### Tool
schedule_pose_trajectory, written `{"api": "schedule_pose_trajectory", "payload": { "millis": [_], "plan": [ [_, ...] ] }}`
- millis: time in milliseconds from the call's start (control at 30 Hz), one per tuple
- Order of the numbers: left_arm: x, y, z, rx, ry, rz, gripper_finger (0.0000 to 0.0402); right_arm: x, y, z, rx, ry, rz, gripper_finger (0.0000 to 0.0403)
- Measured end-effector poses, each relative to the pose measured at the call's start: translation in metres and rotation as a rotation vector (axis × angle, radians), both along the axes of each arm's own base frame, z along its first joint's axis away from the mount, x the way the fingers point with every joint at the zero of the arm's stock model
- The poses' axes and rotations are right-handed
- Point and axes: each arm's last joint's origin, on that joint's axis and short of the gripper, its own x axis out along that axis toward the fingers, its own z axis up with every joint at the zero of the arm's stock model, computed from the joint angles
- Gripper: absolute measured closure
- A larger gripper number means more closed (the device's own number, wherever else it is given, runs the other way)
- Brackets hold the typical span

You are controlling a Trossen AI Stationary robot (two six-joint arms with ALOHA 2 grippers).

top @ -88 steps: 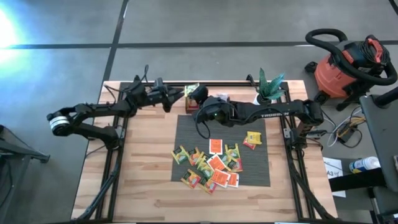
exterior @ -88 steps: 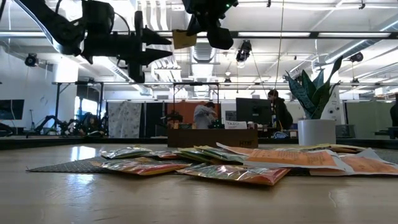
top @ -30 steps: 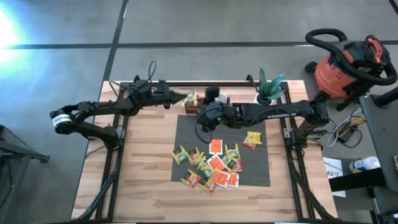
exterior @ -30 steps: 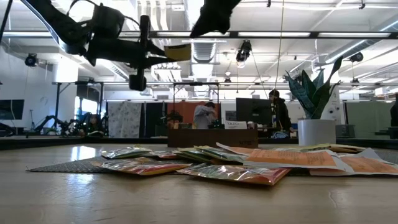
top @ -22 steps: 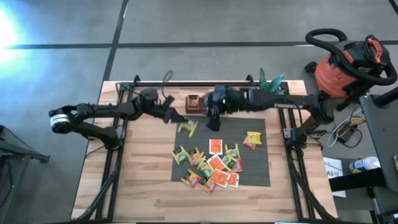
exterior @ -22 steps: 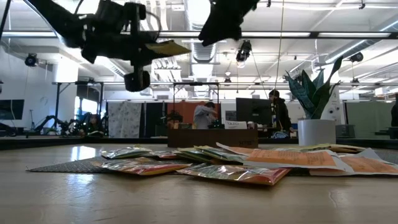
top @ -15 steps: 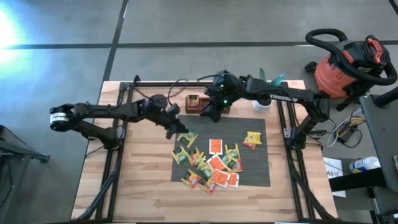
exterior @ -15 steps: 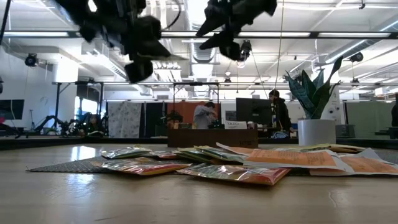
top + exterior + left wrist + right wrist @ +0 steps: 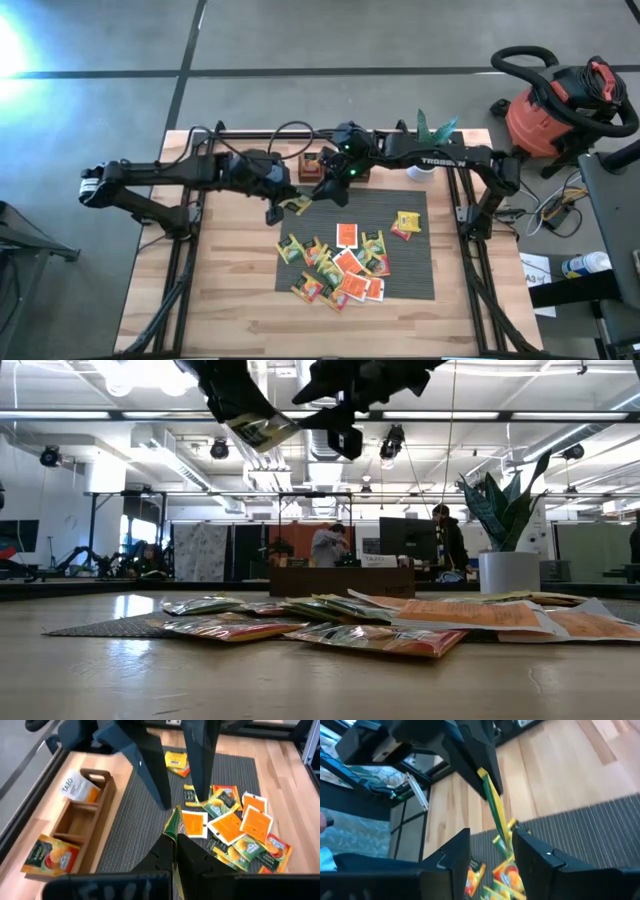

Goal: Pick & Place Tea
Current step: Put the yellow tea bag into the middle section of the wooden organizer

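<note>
My left gripper (image 9: 175,851) is shut on one green-and-yellow tea sachet (image 9: 173,822), held in the air over the far left corner of the grey mat (image 9: 300,235). My right gripper (image 9: 490,851) is open. Its two fingers stand on either side of that sachet's (image 9: 496,812) free end, and no touch shows. In the high view the two grippers (image 9: 282,205) (image 9: 314,193) meet just in front of the wooden tray (image 9: 312,165). Several more tea sachets (image 9: 340,265) lie flat in a pile on the mat. My left gripper pinches the sachet between its two fingers by one edge (image 9: 173,839). It comes from the table's left, slanting down. The sachet stands on edge and sticks out past the fingertips, clear of mat and tray (image 9: 262,428).
The tray holds a white-and-orange sachet (image 9: 75,787) and a yellow-orange one (image 9: 50,857). One yellow sachet (image 9: 406,222) lies apart on the right of the mat. A potted plant (image 9: 432,145) stands at the far right. Bare wood lies near and left of the mat.
My left gripper has carried the sachet from beside the tray toward the near edge, out over the mat's corner. It has rolled, so the sachet now stands on edge. My right gripper has rolled and moved toward the near edge to the sachet.
</note>
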Motion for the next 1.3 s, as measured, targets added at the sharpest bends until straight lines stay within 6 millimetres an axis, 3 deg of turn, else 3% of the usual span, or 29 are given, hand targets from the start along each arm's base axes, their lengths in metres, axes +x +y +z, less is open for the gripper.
{"api": "schedule_pose_trajectory", "payload": {
  "millis": [600, 800, 1033, 1300],
  "plan": [
    [0.003, 0.0, 0.002, -0.027, -0.041, -0.009, 0.0392, 0.006, 0.015, -0.001, -0.143, -0.043, 0.043, 0.0285],
    [0.004, 0.0, 0.004, -0.037, -0.061, -0.009, 0.0392, 0.006, 0.015, -0.001, -0.143, -0.045, 0.044, 0.0314],
    [0.005, -0.001, 0.005, -0.051, -0.073, -0.013, 0.0392, 0.006, 0.016, -0.001, -0.141, -0.046, 0.049, 0.038],
    [0.005, -0.001, 0.004, -0.106, -0.07, 0.029, 0.0386, 0.005, 0.017, -0.002, -0.135, -0.024, 0.052, 0.0387]
  ]
}}
